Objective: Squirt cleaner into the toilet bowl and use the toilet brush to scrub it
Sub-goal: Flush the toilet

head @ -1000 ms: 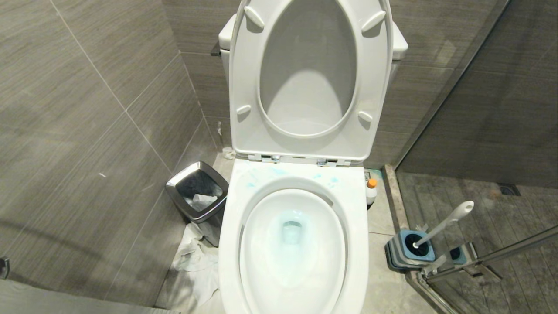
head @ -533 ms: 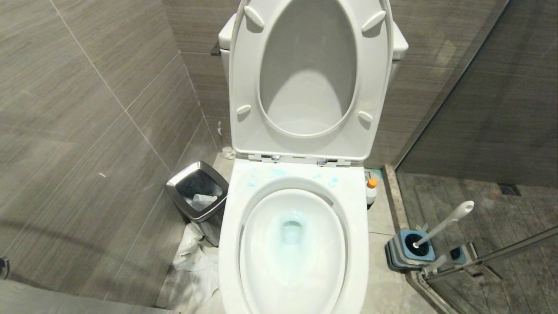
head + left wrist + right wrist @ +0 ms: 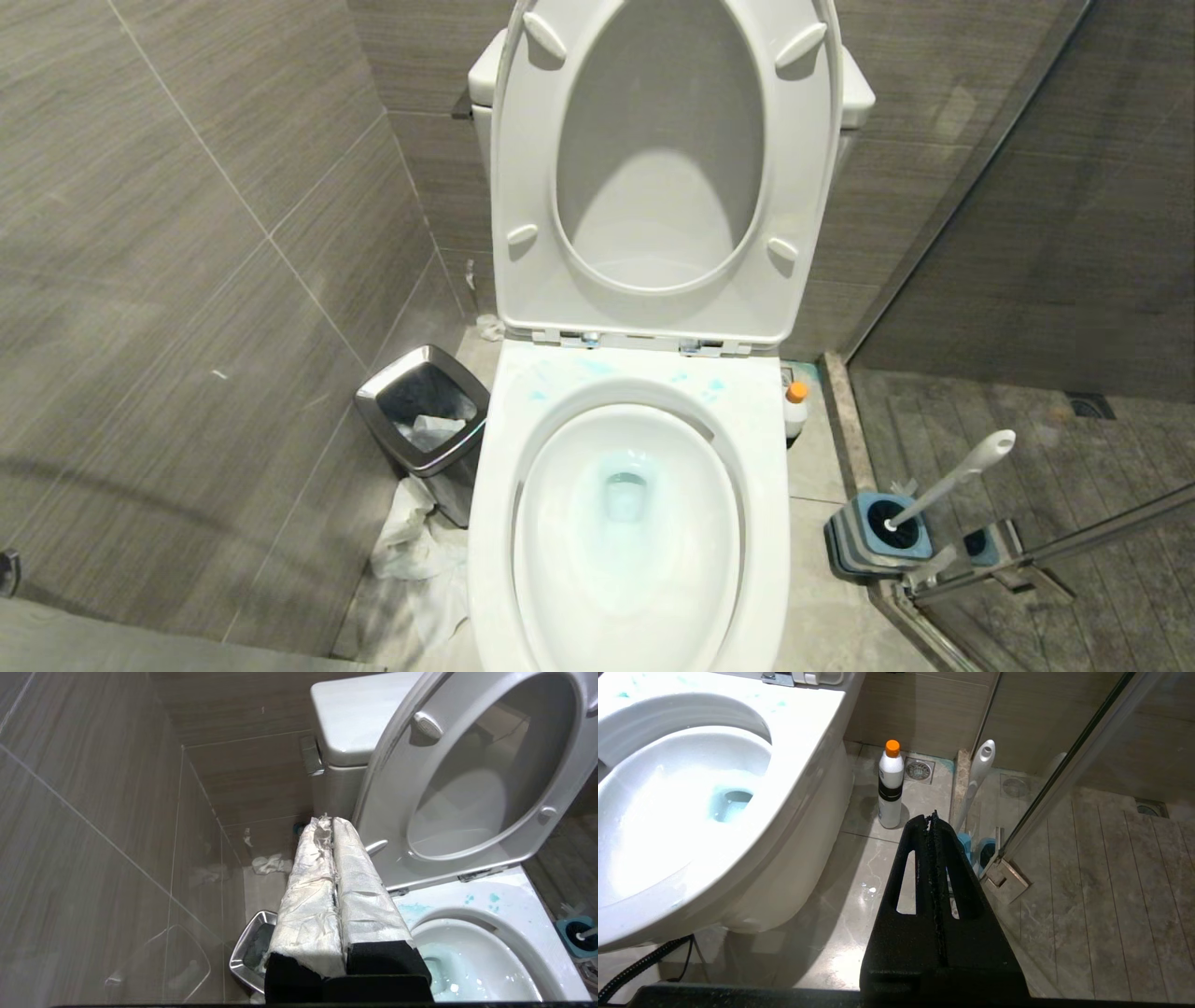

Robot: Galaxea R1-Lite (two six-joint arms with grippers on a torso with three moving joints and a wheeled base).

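Toilet bowl (image 3: pixel 627 523) holding turquoise water, bin (image 3: pixel 422 411) holding paper

The head camera looks steeply down onto the glossy white ceramic toilet bowl (image 3: pixel 627 523), while both wrist cameras (set lower, nearer) share its rim.

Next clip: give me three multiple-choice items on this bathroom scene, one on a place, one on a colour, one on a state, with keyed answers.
1. The long whitish-grey plastic toilet brush is
A. in its square blue-and-grey holder
B. in the bowl
C. in the bin

2. The small pale cleaner bottle has a cap that is
A. green
B. orange
C. black

3. The white seat and lid of the glossy white ceramic toilet bowl are
A. shut
B. missing
C. raised

Key: 1 A, its dark head sits in the holder; 2 B, the right wrist view shows orange; 3 C, both stand against the tank.
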